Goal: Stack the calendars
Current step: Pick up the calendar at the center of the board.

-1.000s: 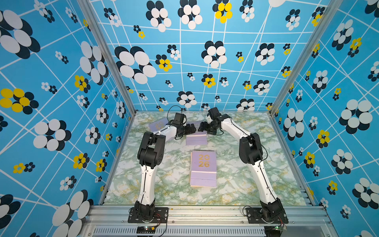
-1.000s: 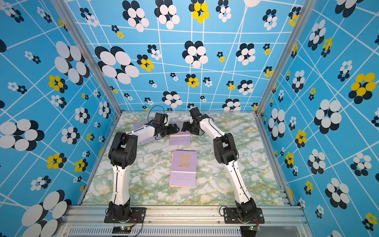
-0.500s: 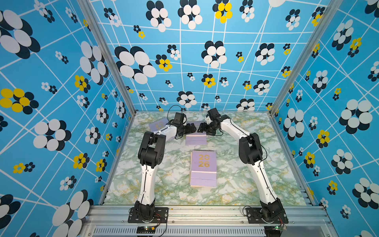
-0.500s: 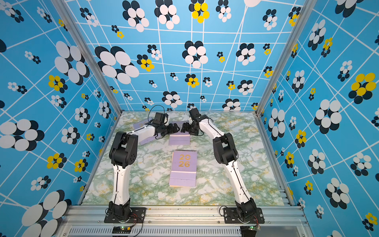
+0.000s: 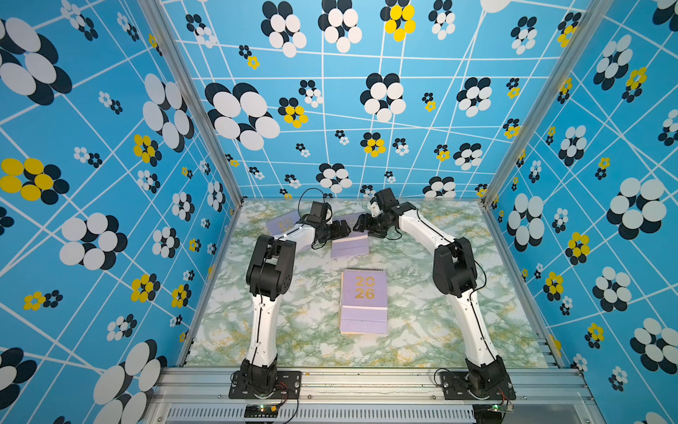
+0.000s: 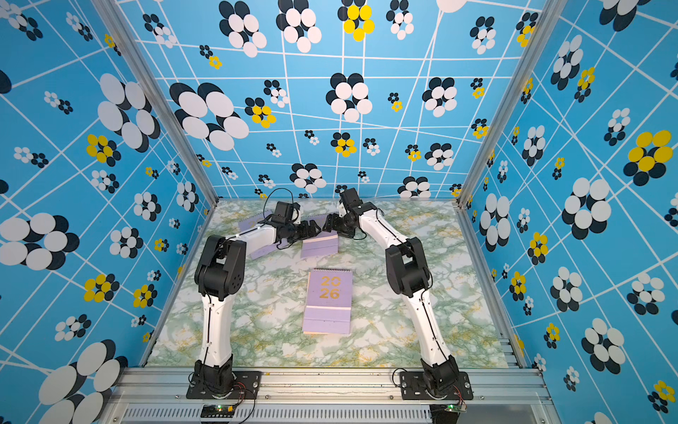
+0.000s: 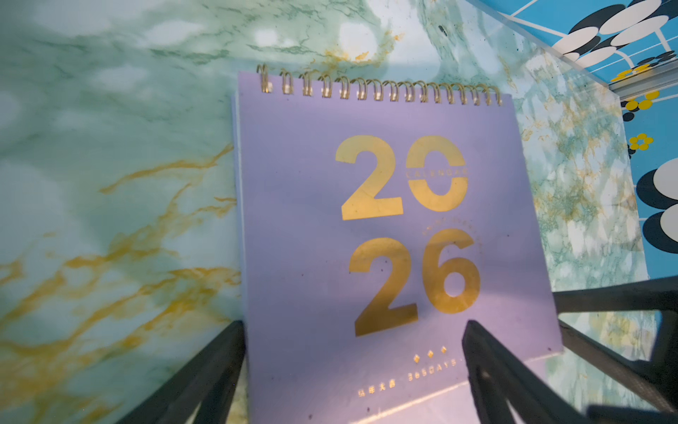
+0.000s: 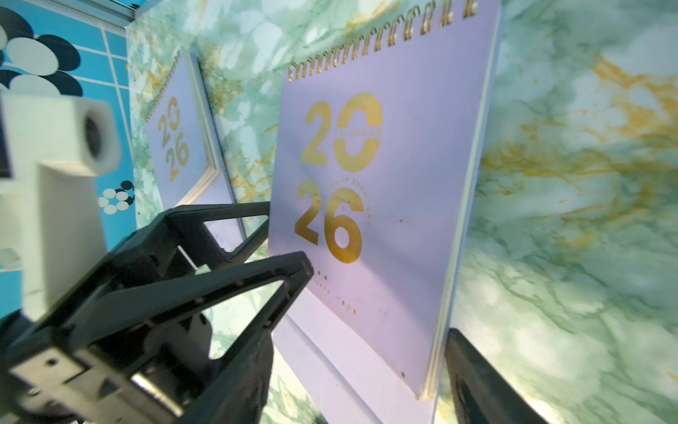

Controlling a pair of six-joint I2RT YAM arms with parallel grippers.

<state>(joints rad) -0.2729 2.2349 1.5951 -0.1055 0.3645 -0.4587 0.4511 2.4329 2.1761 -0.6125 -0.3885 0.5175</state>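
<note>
A lilac calendar (image 5: 350, 246) (image 6: 319, 246) with a gold "2026" cover lies flat on the far middle of the table, and both grippers meet over it. My left gripper (image 5: 343, 229) (image 7: 352, 367) is open, one finger (image 7: 205, 374) beside the calendar's (image 7: 385, 238) edge and the other over its cover. My right gripper (image 5: 361, 222) (image 8: 359, 381) is open astride the same calendar's (image 8: 385, 183) lower end, one finger (image 8: 477, 378) close to its side edge. A second lilac calendar (image 5: 280, 222) (image 8: 179, 147) lies at the far left, partly under the left arm. A pile of calendars (image 5: 363, 301) (image 6: 328, 301) topped by a lilac one sits mid-table.
The green marble table (image 5: 422, 330) is boxed in by blue flowered walls (image 5: 587, 220) on three sides. An aluminium rail (image 5: 367, 381) with both arm bases runs along the front. The left arm's elbow (image 5: 271, 268) and the right arm's elbow (image 5: 455, 271) rise on either side of the pile.
The right gripper has risen a little over the far calendar and its jaws have narrowed slightly. The left arm and the calendars have hardly moved.
</note>
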